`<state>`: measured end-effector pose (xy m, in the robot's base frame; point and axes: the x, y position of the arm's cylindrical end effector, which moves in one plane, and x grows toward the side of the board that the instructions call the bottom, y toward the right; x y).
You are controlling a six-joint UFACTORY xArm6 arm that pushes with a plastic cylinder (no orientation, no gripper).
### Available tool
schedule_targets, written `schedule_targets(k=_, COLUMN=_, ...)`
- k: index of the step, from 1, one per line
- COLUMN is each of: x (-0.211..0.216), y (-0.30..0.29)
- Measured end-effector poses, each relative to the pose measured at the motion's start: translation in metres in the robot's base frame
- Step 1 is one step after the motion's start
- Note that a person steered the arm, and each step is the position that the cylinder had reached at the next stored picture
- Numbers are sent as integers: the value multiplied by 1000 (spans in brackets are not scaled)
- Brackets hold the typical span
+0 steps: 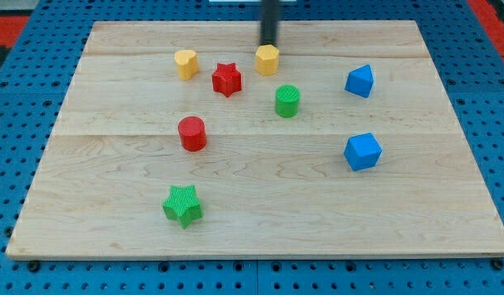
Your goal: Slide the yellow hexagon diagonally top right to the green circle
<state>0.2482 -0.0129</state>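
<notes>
A dark rod comes down from the view's top edge over a pale wooden tabletop (pixel 260 205), and my tip (pixel 270 44) stands just above the yellow hexagon (pixel 267 60), touching or all but touching its far edge; which of the two cannot be told. There is no claw on this arm, so nothing stands apart, together or clamped; the rod simply ends in the tip. The yellow hexagon sits near the top of the board, a little right of the red star (pixel 227 79) and just above and to the left of the green circle (pixel 287 101), apart from both. A yellow heart (pixel 186 63) lies left of the red star. The red cylinder (pixel 192 133) stands lower, toward the board's middle left, and the green star (pixel 183 205) lies near the view's bottom. Two blue blocks occupy the right side, well apart from the rest: one blue block (pixel 360 80) higher up, and a blue cube (pixel 363 152) below it. The tabletop rests on a blue perforated base (pixel 22 106).
</notes>
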Motion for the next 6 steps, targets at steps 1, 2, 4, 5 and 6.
schedule_targets(k=1, x=21, y=-28)
schedule_targets(k=2, x=49, y=63)
schedule_targets(k=4, x=86, y=76)
schedule_targets(k=5, x=104, y=91)
schedule_targets(k=6, x=55, y=141)
